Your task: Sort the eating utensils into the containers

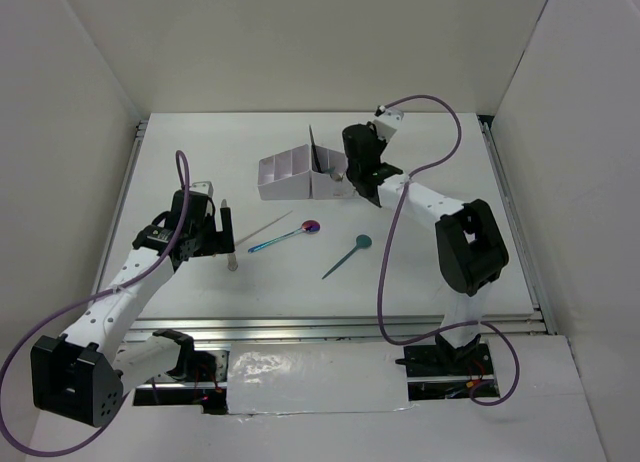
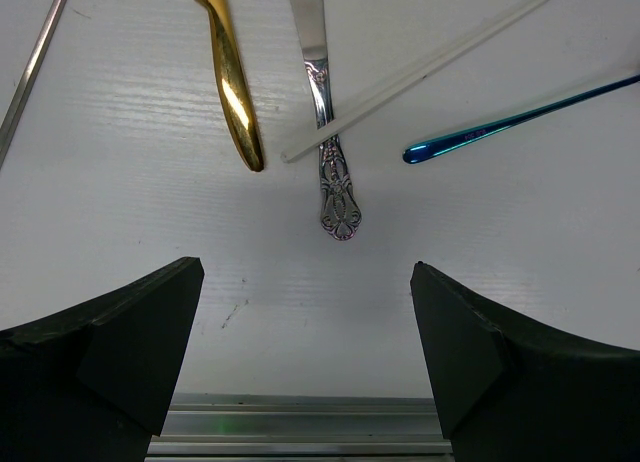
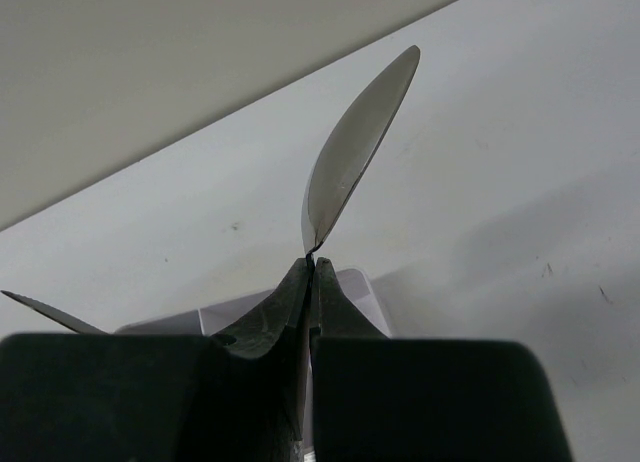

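Left fingers stand wide open and hold nothing, one black pad to each side of the wrist view, low over the left part of the tabletop. Directly ahead of them lies a cluster of utensils: an ornate silver handle pointing toward the gap between the pads, a gold handle just beside it on the left, and a pale thin stick lying diagonally across the silver handle and touching it. A thin silver stick lies apart at the far left edge of that view. The iridescent purple-blue spoon lies near the middle of the tabletop, its handle end toward the cluster, its bowl toward the centre. The teal spoon lies apart to its right, clear of the other pieces. The white organizer box sits at mid-tabletop toward the far side, its dividers visible. Right fingers are closed tight on a silver piece, pinched at its narrow end, the leaf-shaped end standing up past the fingertips. They are at the right end of the box; whether the piece touches the box cannot be told.
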`<state>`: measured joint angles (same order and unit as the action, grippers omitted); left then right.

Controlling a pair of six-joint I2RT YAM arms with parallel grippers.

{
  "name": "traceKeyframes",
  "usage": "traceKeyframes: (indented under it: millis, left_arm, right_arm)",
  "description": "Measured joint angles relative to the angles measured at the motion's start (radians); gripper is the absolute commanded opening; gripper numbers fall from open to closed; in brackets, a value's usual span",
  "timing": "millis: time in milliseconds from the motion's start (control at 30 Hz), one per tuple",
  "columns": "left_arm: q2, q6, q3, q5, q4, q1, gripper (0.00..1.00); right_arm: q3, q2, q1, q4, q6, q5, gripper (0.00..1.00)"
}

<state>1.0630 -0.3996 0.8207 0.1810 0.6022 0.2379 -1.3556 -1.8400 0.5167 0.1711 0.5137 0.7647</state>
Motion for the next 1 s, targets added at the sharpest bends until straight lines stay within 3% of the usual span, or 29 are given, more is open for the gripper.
traceKeyframes:
  millis: [600, 1000]
  left_arm:
    - [0.0, 0.0, 0.0, 0.0, 0.0, 0.0, 0.99]
    - [0.0, 0.0, 0.0, 0.001, 0.0, 0.0, 0.99]
  right_arm:
    - [0.019, 0.035, -0.006, 0.079, -0.05, 0.028, 0.0]
    - [-0.071, -0.133, 0.025, 0.298, -0.25, 0.058, 0.0]
